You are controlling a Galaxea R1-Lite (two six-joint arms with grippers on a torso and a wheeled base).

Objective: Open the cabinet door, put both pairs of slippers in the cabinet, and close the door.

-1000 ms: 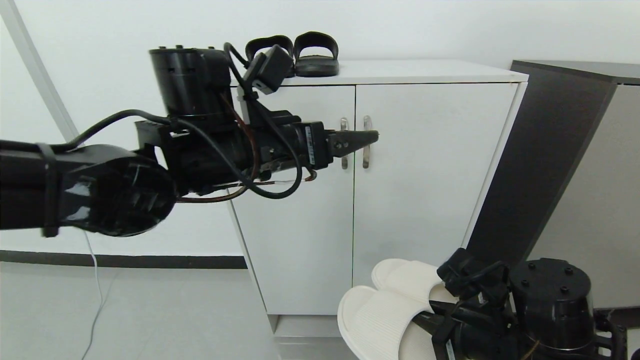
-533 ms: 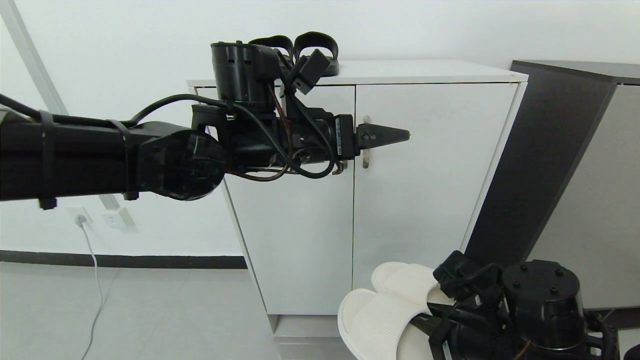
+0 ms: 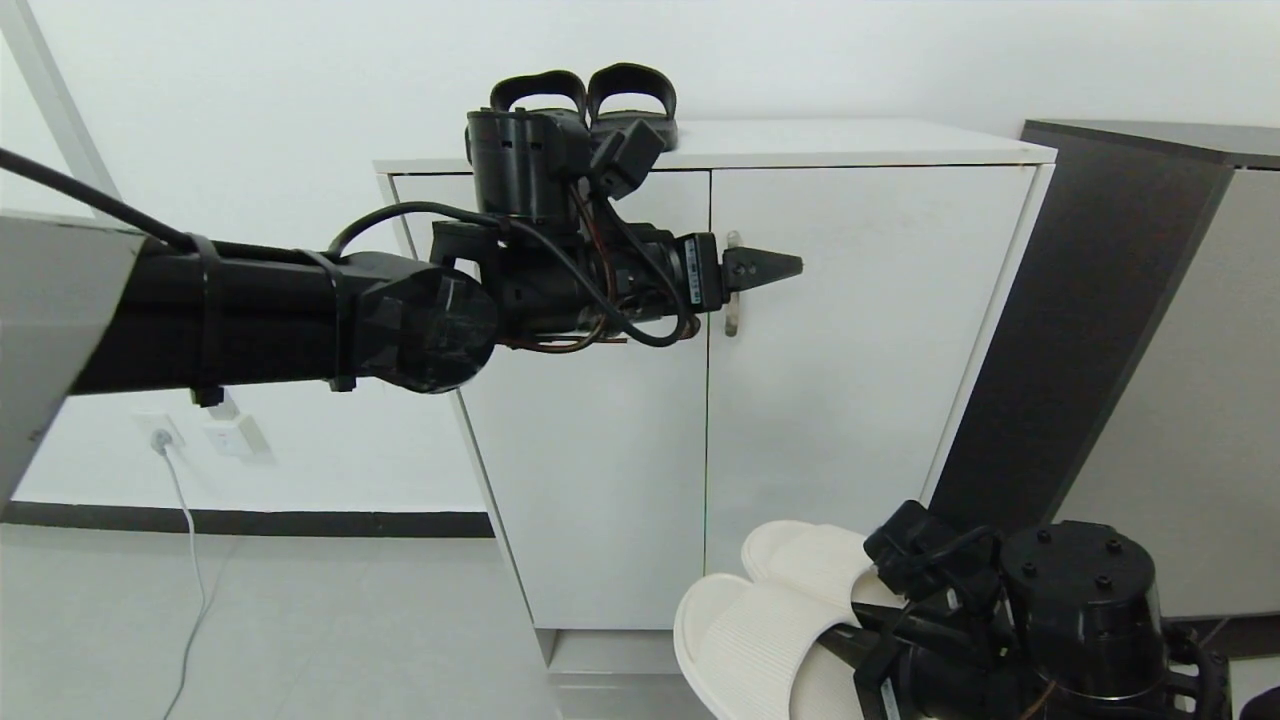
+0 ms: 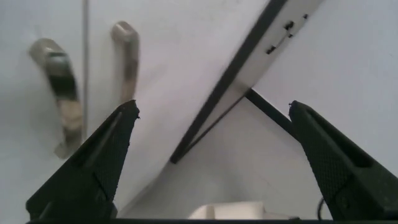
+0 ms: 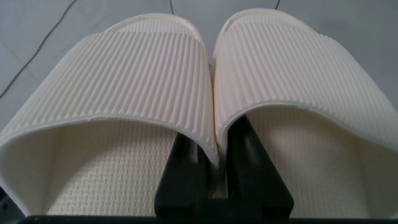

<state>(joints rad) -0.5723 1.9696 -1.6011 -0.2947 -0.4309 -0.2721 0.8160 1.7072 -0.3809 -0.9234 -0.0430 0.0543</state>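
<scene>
Left hand hung open by the door handle.
Right hand gripped the white slippers; black slippers sat atop the shut cabinet.

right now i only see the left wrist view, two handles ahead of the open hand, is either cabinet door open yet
Observer: No. In the head view the left door and right door are both shut.
Operator: where are the slippers
Observer: The black slippers sit on the cabinet top, toward its left end.
Operator: and the other pair
Observer: The right hand grips the white slippers, held low near the foot of the right door.
</scene>
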